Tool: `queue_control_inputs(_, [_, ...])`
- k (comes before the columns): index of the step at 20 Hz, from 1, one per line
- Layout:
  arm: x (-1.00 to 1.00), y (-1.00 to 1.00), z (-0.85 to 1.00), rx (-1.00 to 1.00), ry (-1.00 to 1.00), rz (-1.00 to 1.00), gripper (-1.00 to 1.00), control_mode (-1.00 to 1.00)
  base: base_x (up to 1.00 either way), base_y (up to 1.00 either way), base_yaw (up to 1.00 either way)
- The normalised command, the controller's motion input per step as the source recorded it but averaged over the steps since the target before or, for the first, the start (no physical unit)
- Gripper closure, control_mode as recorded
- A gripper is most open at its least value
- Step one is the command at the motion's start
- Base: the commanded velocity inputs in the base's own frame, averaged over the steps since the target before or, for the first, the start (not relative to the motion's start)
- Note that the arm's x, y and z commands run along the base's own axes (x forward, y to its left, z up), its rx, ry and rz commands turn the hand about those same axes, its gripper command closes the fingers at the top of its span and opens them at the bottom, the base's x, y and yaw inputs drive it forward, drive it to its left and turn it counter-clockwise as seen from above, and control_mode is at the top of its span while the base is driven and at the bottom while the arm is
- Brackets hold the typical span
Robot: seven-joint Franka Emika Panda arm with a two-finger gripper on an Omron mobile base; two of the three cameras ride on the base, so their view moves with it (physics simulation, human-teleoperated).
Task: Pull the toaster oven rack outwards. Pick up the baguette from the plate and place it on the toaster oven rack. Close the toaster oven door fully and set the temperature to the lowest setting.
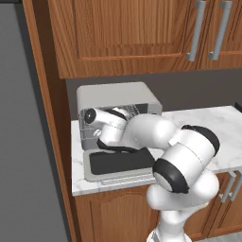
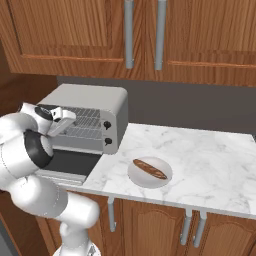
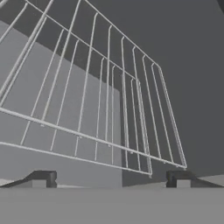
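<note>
1. While the toaster oven door (image 1: 120,162) lies folded down flat in front of the toaster oven (image 2: 95,100), the claw (image 3: 111,178) sits at the cavity mouth, so by my reading the first step, pulling the rack outwards, is the one in hand.
2. Seen from the hand, the toaster oven rack (image 3: 109,113) spreads just ahead of the two fingertips (image 3: 43,178), which stand wide apart with no wire between them; the claw holds nothing.
3. From the right base view, the rack (image 2: 82,127) appears inside the oven or barely forward of its mouth; I cannot tell which.
4. To the right of the oven, well apart from it, the baguette (image 2: 150,169) lies on the plate (image 2: 137,179) on the marble table (image 2: 210,160), untouched.
5. The next move likely calls for bringing the fingers around the rack's front crossbar, pinching it, then drawing straight back over the door.
</note>
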Motion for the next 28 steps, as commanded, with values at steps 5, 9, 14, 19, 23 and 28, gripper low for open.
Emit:
queue_control_inputs(5, [0.23, 0.06, -0.12, -0.01, -0.03, 0.01, -1.0, -1.0, 0.0, 0.0, 0.0])
queue_control_inputs(9, [0.18, 0.0, -0.09, 0.0, -0.05, 0.06, -1.0, -1.0, 0.0, 0.0, 0.0])
queue_control_inputs(14, [0.13, 0.0, -0.13, 0.0, -0.06, 0.11, -1.0, -1.0, 0.0, 0.0, 0.0])
queue_control_inputs(19, [0.23, 0.0, -0.18, 0.0, -0.01, 0.14, -1.0, -1.0, 0.0, 0.0, 0.0])
queue_control_inputs(23, [0.32, 0.0, -0.19, 0.0, 0.0, 0.12, -1.0, -1.0, 0.0, 0.0, 0.0])
queue_control_inputs(28, [0.33, 0.0, -0.19, 0.0, 0.0, 0.08, -1.0, -1.0, 0.0, 0.0, 0.0])
